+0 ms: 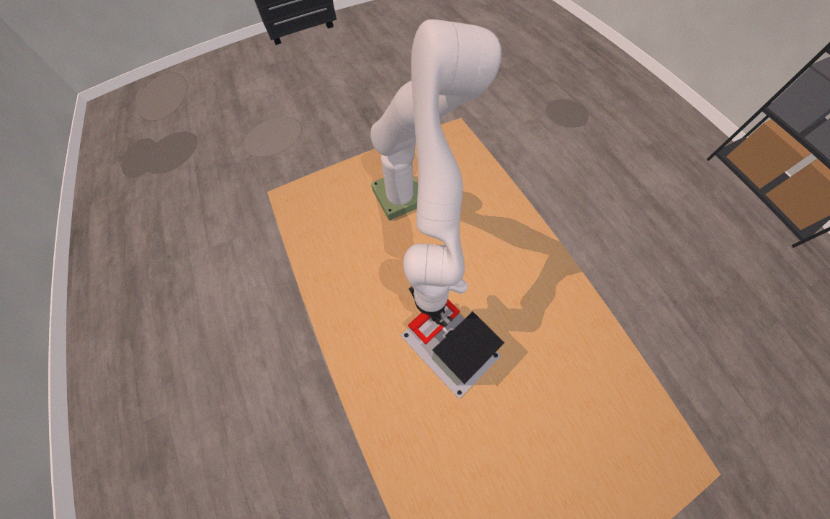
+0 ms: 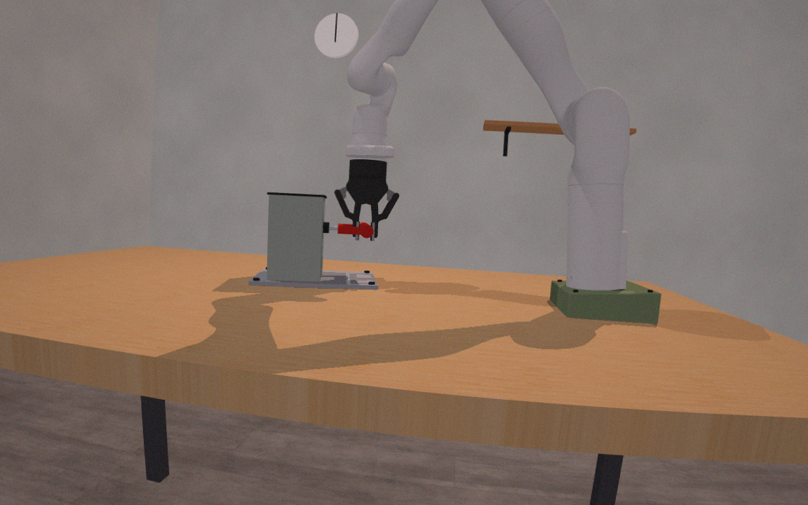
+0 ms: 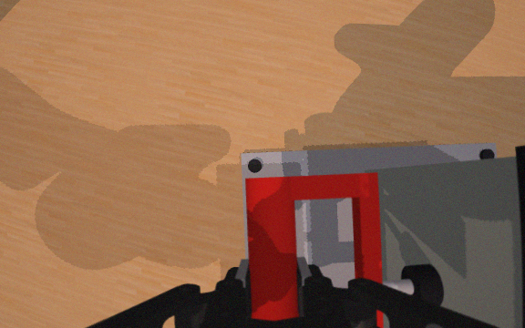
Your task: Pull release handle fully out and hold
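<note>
Your pincer point(image 2: 366, 236) is clamped from above on the red handle point(image 2: 354, 229), which sticks out just beside the grey box point(image 2: 294, 237) on the bench point(image 2: 432, 326), so you can haul it straight away from that box.

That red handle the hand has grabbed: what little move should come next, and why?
Probably a straight, level pull away from the grey box, towards the arm's base. The hand is shut on the red handle, which sits near the box with only a short piece of rod showing, so it does not look fully pulled out yet.
</note>
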Controlling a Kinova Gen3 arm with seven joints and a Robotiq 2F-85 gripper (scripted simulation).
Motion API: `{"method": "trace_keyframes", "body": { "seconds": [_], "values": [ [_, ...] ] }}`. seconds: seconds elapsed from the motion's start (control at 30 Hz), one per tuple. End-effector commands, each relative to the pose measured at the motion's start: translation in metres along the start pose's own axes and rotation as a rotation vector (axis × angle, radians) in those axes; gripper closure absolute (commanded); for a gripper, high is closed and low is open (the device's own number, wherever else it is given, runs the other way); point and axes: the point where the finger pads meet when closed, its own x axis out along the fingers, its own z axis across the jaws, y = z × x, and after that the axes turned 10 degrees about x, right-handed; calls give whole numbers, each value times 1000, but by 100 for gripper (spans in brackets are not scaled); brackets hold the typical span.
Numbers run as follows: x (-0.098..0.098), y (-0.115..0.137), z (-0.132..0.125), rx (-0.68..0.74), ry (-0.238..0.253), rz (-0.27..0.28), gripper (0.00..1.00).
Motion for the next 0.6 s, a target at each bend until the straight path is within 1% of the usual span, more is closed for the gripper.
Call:
{"method": "trace_keyframes", "body": {
  "seconds": [0.0,0.4,0.57],
  "values": [
    [1,0,4,-5,-9,-2,100],
    [1,0,4,-6,-9,-2,100],
    [1,-1,0,-4,-8,-1,100]
  ]
}}
